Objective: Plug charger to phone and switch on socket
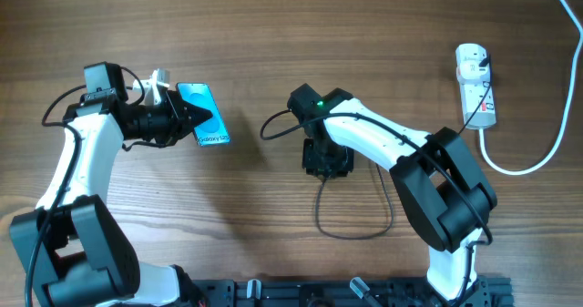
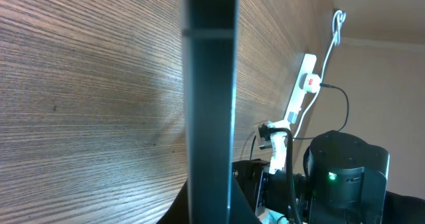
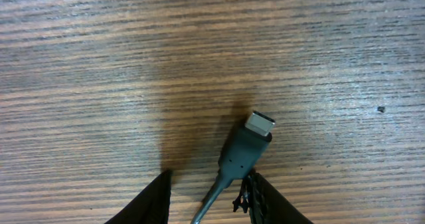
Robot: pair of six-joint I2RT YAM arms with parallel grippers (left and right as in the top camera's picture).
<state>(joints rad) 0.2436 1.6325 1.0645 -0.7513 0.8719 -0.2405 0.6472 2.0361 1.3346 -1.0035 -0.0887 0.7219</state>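
Left end effector [image 1: 202, 120] clamps phone [image 1: 196, 96], right [image 3: 209, 182] ajar

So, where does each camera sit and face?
Overhead: above the table, facing down; left arm, right arm, phone, socket show.
Left wrist: faces across the table; held phone edge-on, right arm and socket beyond.
Right wrist: faces down at the charger; own fingertips show.
Shared: overhead and left wrist both show phone, socket.

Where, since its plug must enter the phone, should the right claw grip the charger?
Grip the charger by its black plug body, just behind the silver tip, coming down from above: it lies flat on the table, and the tip must stay free.
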